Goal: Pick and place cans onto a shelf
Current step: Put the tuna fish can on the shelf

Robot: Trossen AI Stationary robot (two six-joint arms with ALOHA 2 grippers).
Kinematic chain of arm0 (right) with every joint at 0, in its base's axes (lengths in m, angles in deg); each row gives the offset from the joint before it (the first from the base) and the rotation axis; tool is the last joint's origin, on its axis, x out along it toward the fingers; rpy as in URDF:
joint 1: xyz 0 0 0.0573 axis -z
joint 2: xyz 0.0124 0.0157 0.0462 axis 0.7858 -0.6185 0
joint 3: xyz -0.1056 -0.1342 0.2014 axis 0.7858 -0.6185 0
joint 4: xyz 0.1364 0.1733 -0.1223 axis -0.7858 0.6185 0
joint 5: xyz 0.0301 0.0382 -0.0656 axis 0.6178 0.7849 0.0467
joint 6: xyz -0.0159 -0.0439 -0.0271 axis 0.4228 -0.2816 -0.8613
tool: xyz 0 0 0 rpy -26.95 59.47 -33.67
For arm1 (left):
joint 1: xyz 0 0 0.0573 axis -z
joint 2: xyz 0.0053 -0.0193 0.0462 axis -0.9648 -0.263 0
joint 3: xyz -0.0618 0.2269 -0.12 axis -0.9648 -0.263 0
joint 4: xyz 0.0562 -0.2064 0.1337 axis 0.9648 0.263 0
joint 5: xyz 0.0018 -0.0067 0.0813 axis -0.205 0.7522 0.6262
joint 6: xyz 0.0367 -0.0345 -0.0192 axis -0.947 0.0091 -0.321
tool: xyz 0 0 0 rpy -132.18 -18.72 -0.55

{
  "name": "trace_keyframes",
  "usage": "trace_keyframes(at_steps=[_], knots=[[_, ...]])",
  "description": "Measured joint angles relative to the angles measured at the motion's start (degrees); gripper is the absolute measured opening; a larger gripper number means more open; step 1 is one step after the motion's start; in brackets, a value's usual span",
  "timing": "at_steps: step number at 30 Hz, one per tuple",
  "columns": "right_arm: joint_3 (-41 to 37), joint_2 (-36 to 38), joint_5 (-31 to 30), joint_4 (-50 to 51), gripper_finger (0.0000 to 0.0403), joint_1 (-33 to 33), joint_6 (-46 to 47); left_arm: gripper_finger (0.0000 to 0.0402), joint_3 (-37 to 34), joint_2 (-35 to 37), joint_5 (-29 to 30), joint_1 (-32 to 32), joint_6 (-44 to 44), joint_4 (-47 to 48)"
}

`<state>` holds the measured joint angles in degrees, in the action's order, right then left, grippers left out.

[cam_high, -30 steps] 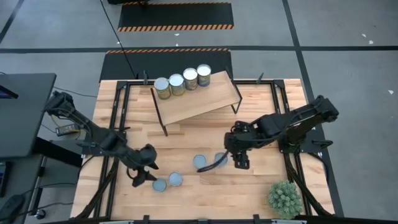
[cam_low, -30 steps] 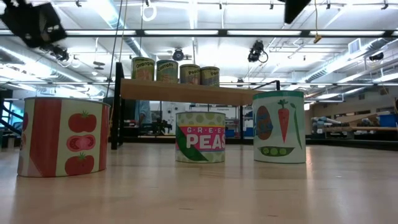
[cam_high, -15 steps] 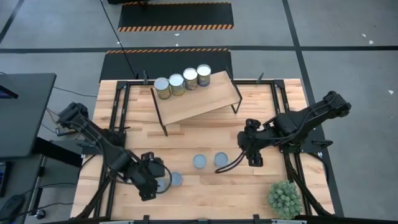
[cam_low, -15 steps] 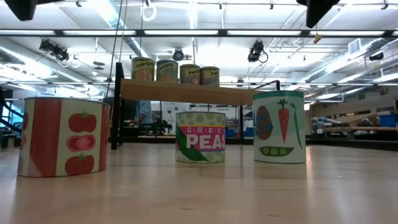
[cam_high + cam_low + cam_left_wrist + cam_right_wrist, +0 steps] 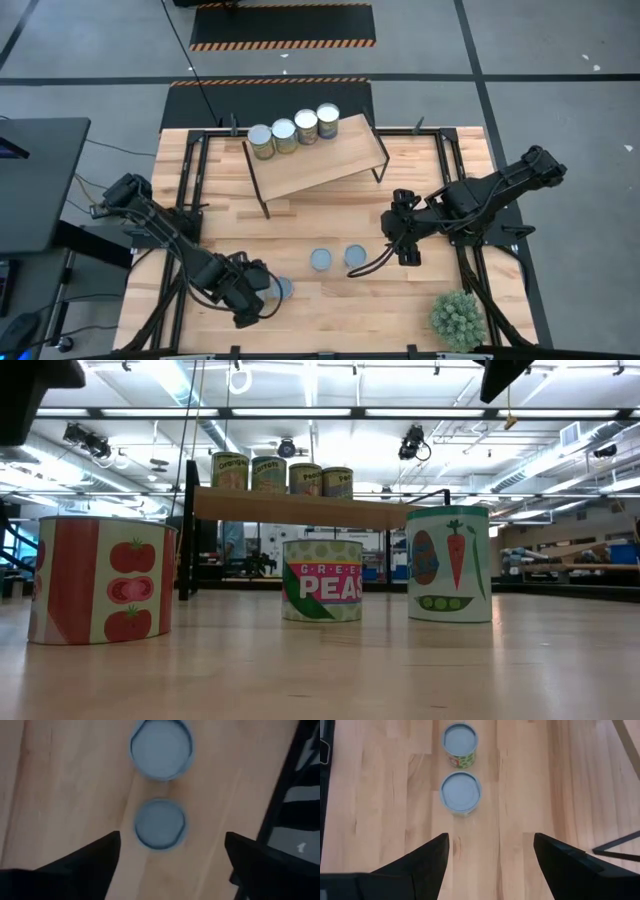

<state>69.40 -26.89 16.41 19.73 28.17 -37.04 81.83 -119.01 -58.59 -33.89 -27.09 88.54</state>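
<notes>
Light wood makes the shelf [image 5: 320, 158], a long plank on a thin black frame in the upper middle of the high view; its long axis runs from lower left to upper right, a little slanted against the table [image 5: 430, 300] edges. Four tall cans [image 5: 294, 130] stand upright in one row along its upper left edge, tops facing the camera, and the row follows the plank's long axis.

Four short cans stay upright on the table in the lower middle of the high view. Two of them, a peas can [image 5: 321, 580] and a mixed vegetable can [image 5: 449, 564], stand near each other at the centre. A third short can [image 5: 284, 288] is at lower left, and the fourth is mostly hidden under the left gripper [image 5: 250, 300]. The low view shows a tomato can [image 5: 100, 580] at the left.

In the left wrist view the left gripper's fingers [image 5: 85, 865] are spread wide apart above a blue-grey can top [image 5: 160, 824], with a second can top [image 5: 161, 747] beyond it.

The right gripper [image 5: 405, 245] is right of the centre cans, and its fingers [image 5: 415, 865] are also apart and hold nothing.

A green spiky plant [image 5: 457, 318] stands at lower right.
</notes>
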Motion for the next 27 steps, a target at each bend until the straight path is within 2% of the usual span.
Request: trace_keyframes(at_steps=[5, 12, 16, 27], knots=[[0.0, -0.02, -0.88, 0.01, 0.0297, 0.0, -0.97, 0.0397, -3.35, 0.03, 1.63, 1.91, 1.25, 0.23], [0.0, 0.0, -2.79, -0.19, 0.0297, 0.22, -1.41, 0.04, -10.63, 0.03, 2.07, 2.72, 3.68, -8.47], [0.0, -0.02, -2.52, -0.16, 0.0297, 0.22, -1.41, 0.04, -13.55, 0.03, 3.93, 2.82, 4.68, -9.65], [0.0, -0.02, -2.39, -0.16, 0.0297, 0.22, -1.14, 0.04, -14.38, -0.48, 6.67, 4.06, -3.12, -17.49]])
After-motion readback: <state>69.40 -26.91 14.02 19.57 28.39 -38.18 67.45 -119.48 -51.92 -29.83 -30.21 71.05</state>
